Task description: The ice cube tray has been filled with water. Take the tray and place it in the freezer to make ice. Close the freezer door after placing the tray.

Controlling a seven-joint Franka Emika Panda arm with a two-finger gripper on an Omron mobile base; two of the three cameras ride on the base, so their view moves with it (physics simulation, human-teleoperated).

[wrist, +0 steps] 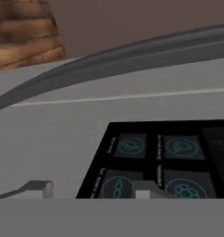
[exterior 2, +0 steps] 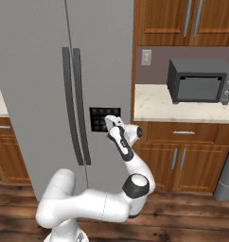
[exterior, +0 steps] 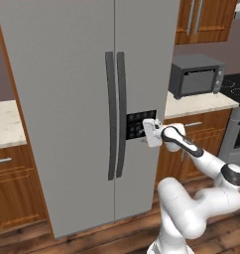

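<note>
Nearest the cameras, the white arm bends up from its base and reaches forward to the fridge front, where the claw (exterior: 144,133) sits right at the black dispenser panel (exterior: 141,124) of the freezer door (exterior: 142,99). From the hand camera, two small fingertips (wrist: 42,189) rise just in front of the panel's buttons with a moderate gap between them; nothing lies between them, and whether the claw is open or closing cannot be told. It holds no object, and it is beside the panel rather than around a handle.

Just to the side of the panel stand the two dark vertical bar handles; the one belonging to the panelled door (exterior: 122,113) is near the claw but not grasped. Both tall grey doors of the freezer (exterior: 87,99) unit appear shut and flush, so its shelves and drawers are hidden and their contents cannot be judged.

Farther off, a pale stone counter (exterior 2: 154,106) carries a small dark microwave (exterior 2: 199,81), door closed, with wooden cabinets above and below.

The ice cube tray cannot be located from these views. Judging from this, the task is at its end: the tray has been placed inside, and the door closed.
</note>
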